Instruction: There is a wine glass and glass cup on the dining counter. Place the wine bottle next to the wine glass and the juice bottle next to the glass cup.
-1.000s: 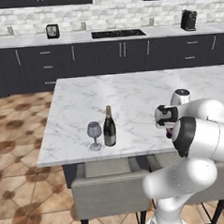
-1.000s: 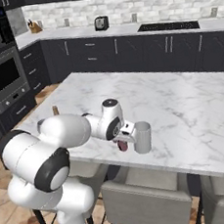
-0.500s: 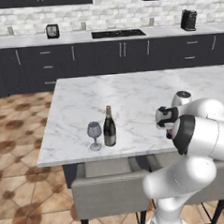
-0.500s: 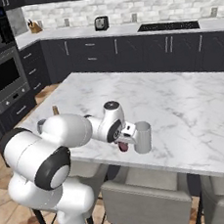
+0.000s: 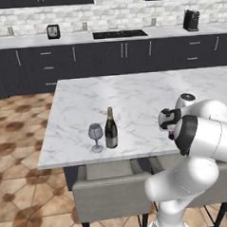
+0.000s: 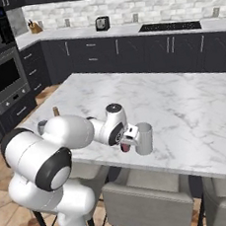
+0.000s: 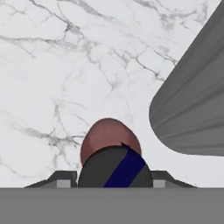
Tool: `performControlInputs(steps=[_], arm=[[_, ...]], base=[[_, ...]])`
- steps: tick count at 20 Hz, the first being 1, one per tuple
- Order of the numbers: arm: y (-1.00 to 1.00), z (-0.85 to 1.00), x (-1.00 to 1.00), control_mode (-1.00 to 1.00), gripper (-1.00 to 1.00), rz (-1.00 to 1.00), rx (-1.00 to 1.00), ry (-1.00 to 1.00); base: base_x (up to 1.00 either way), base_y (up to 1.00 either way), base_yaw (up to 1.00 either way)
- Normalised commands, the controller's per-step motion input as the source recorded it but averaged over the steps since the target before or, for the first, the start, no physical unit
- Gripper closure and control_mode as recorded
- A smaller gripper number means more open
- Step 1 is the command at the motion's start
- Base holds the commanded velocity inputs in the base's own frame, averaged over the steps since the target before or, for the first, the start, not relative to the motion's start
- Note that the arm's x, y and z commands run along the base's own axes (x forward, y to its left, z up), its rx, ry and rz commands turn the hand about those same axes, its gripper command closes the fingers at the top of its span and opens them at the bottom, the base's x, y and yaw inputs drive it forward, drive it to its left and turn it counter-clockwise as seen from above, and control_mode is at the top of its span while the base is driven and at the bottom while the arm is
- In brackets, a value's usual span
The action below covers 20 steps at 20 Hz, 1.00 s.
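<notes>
- the dining counter (image 5: 133, 93) carries all four task items on its white marble top; grey chairs (image 5: 113, 196) stand along its near edge.
- in the left base view, the wine bottle (image 5: 110, 130) stands upright near the counter's near-left corner, with the wine glass (image 5: 96, 136) just beside it at its 9 o'clock.
- in the right base view, the glass cup (image 6: 144, 138) stands upright near the front edge of the counter, well apart from the bottle-and-glass pair.
- the gripper (image 6: 127, 144) sits low over the counter at the cup's 9 o'clock, just beside its wall.
- the juice bottle (image 6: 125, 147) shows as a small purple-red shape directly under the gripper, resting on the marble just beside the glass cup.
- in the hand view, the juice bottle (image 7: 114, 161) stands at 6 o'clock, seen from above, its dark cap with a blue stripe between the two finger tips (image 7: 61, 179).
- each finger tip appears beside the cap with a narrow gap on either side; whether the claw is grasping or released from the bottle cannot be told from these views.
- the glass cup (image 7: 192, 105) fills the 3 o'clock side of the hand view as a grey curved wall, close to the bottle but apart from it.
- the wall counter (image 5: 106, 36) at the 12 o'clock side of the room holds a cooktop (image 5: 119, 33) and small appliances.
</notes>
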Motion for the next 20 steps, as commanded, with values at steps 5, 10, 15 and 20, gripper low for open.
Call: performControlInputs(steps=[5, 10, 15, 20], arm=[[-0.02, -0.02, 0.00, -1.00, -1.00, 0.00, 0.00, 0.00], [0.00, 0.05, 0.00, -1.00, -1.00, 0.00, 0.00, 0.01], [0.06, 0.19, -0.02, -1.00, -1.00, -0.01, 0.00, 0.00], [0.07, 0.17, -0.12, -1.00, -1.00, -0.01, 0.00, 0.00]], base=[[0.00, 0.00, 0.00], [0.00, 0.00, 0.00], [0.00, 0.00, 0.00], [0.00, 0.00, 0.00]])
